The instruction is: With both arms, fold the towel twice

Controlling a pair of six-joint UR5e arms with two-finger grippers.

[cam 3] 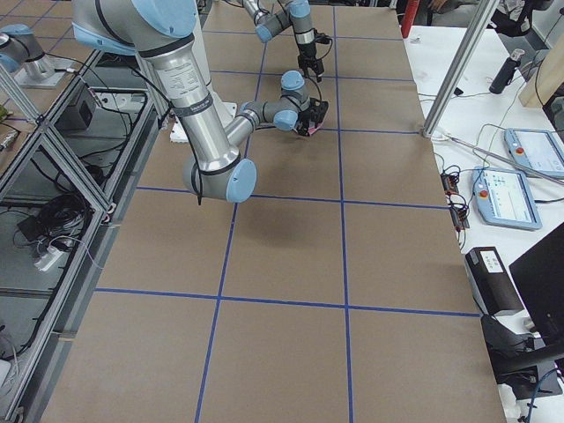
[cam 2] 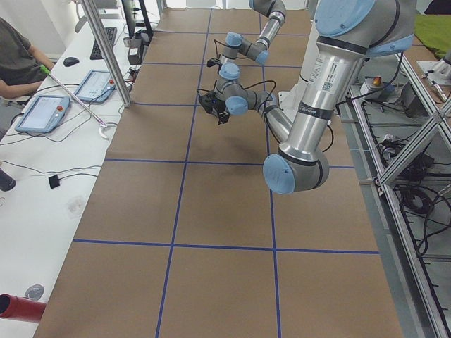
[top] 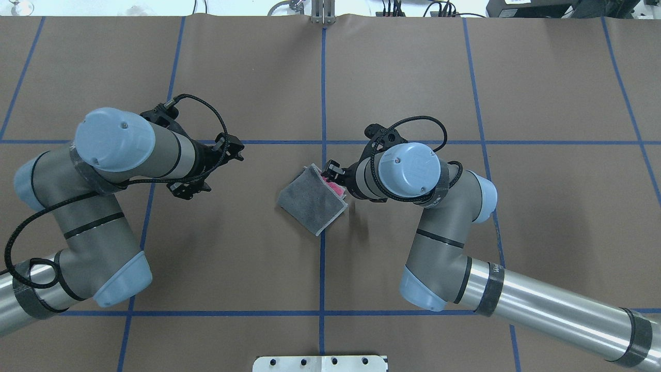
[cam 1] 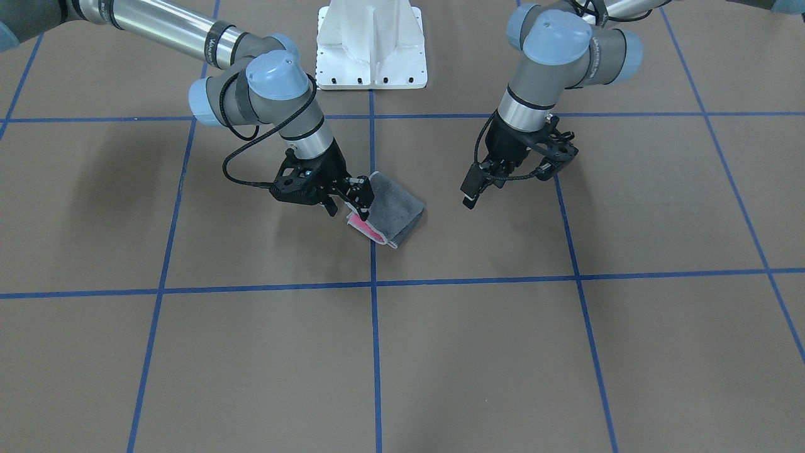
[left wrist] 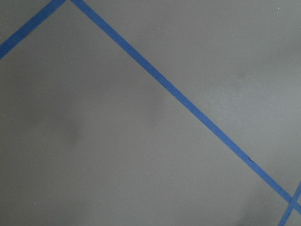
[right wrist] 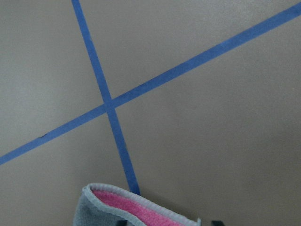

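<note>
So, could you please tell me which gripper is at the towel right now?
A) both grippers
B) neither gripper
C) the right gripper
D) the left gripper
C: the right gripper is at the pink edge of the towel, while the left gripper hangs apart from it over the bare table.

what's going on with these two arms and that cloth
Two robot arms are folding a small towel. It lies folded on the table, grey side out, with pink showing at one edge. The right gripper is at that pink edge, though it is unclear whether it is pinching the cloth. The left gripper hangs off to the side over bare table, not touching the towel.
</note>
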